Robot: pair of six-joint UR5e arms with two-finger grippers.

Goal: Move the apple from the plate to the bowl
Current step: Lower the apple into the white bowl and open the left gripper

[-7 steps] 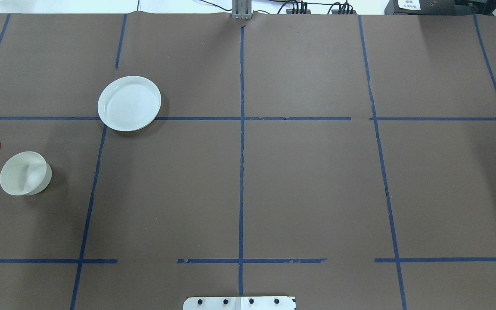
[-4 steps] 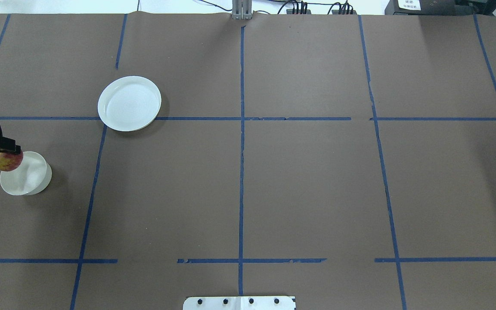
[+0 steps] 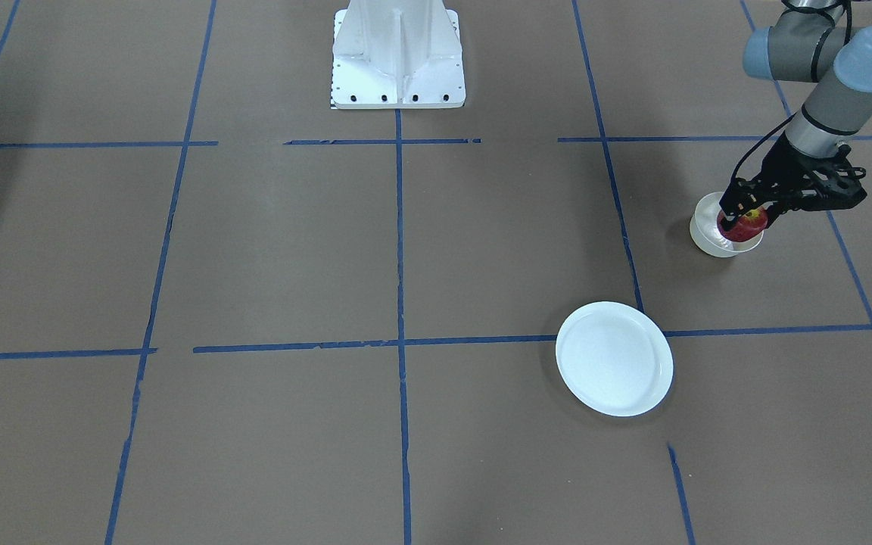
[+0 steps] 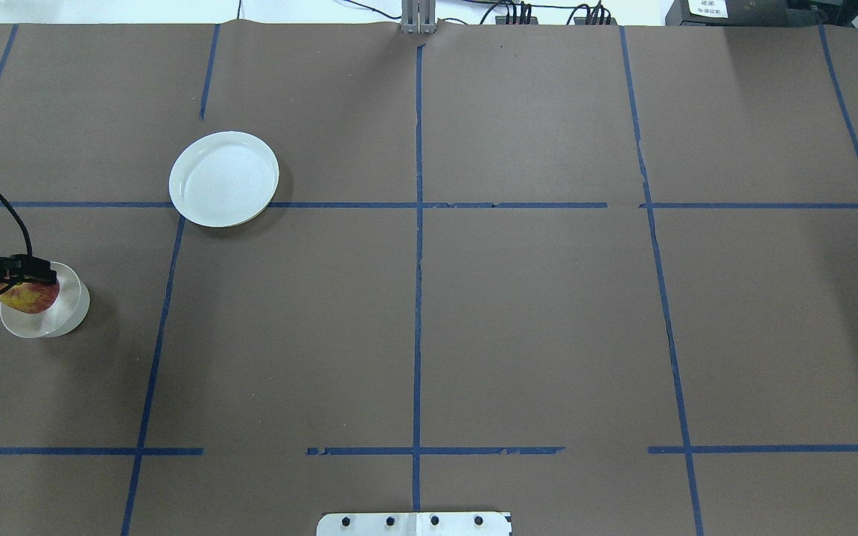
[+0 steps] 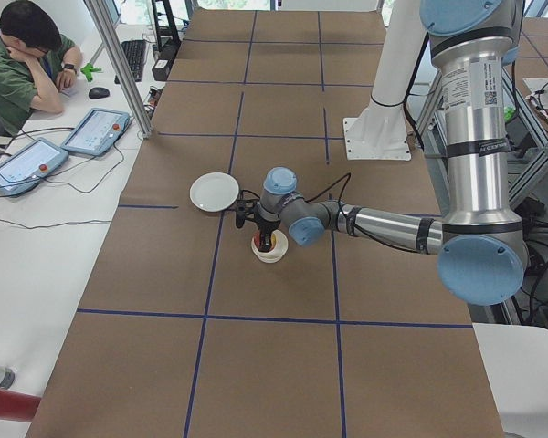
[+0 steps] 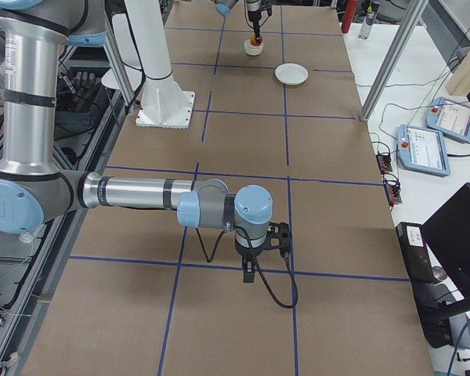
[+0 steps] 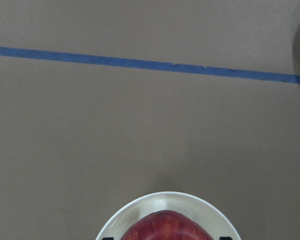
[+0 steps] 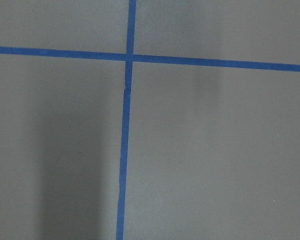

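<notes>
The jaws of the left gripper [image 3: 742, 218] are clamping the apple [image 3: 744, 226], one finger on each side, and are holding it over the bowl [image 3: 708, 242]. In the left wrist view the apple is sitting centred inside the ring of the bowl's rim, so the bowl is lying straight below the jaws, not off to one side. Whether the apple is touching the bowl's floor cannot be told; in the front-facing view it is showing at about rim height. The apple is round, so no long axis is needing alignment.

Judgement: the coming move is calling for a short straight descent, if any, then a parting of the jaws. A sideways offset would be risking a strike on the rim and a tipped bowl.

Farther out, the plate [image 3: 614, 369] is lying well apart from the bowl, with no apple on it. Farthest, the right gripper [image 6: 251, 270] is hanging above the table's opposite end; whether its jaws are apart or together cannot be told. The left arm is by far the nearer one.
</notes>
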